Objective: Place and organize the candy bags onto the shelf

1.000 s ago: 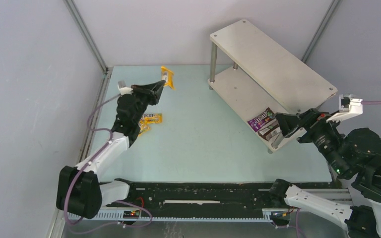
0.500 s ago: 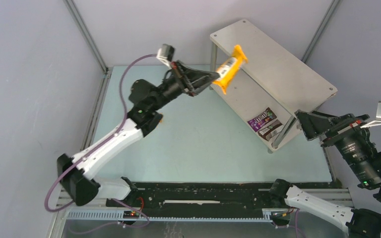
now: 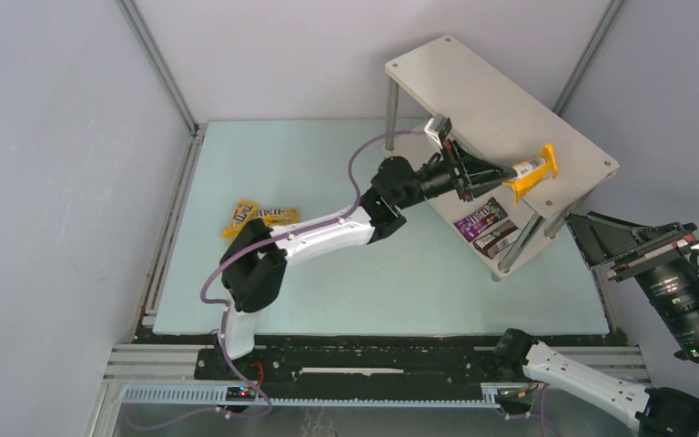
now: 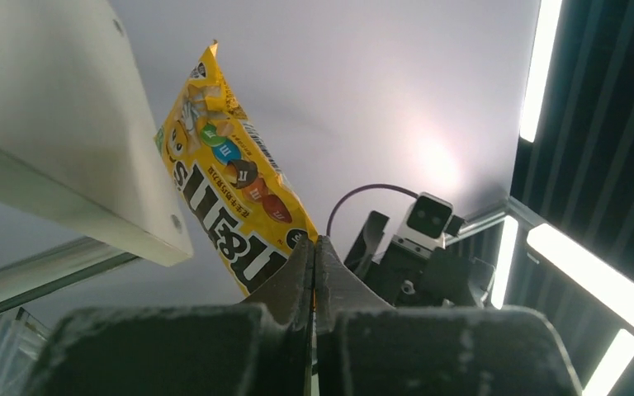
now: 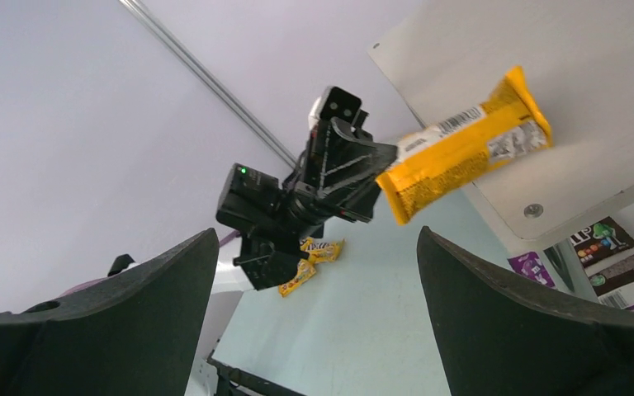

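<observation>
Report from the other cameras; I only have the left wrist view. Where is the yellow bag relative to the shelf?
Observer: In the top view, the yellow bag in the left gripper overlaps the near long edge of the shelf's top board, by its right corner.
Operator: Check the lower tier.
Observer: A purple bag and a brown bag lie there side by side.
Operator: Count what's unshelved.
Observer: Two yellow bags, together on the table's left.

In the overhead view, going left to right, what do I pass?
First the loose yellow packets → purple packet → held yellow packet, pinched by the left gripper → right gripper, open.
</observation>
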You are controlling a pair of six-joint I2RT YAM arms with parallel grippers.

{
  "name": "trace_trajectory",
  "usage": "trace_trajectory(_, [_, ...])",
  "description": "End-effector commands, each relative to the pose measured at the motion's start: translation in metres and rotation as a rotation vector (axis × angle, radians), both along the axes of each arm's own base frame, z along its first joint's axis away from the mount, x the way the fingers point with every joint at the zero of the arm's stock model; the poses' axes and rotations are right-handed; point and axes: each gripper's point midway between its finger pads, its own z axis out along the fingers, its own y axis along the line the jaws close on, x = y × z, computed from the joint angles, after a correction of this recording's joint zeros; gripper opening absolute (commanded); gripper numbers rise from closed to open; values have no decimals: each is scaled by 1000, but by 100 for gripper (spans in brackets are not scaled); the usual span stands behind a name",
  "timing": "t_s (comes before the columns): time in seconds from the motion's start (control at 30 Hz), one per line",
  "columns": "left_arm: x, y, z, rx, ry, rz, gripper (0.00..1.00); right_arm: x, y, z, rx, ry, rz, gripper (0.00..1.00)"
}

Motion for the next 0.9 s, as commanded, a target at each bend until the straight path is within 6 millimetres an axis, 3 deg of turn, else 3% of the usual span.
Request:
trace_trajectory(0.0, [-3,8,53,-177,-17,56,0,-2,-2,1,13,8,1,99])
trace_trajectory(0.2, [18,-22,28,-159,81,70,0,0,-2,-1,-3,13,-7,99])
trace_trajectory(0.4, [15,-40,7,-140,137,66,0,-3,-9,-3,1,11,-22,98])
trace_trajectory(0.67, [4,-50,-7,-102,147,46,0,-2,-12,-6,0,16,-29,98])
trace_trajectory(0.87, [7,-48,-17,-79,152,57,0,-4,-14,-9,10,18,-28,98])
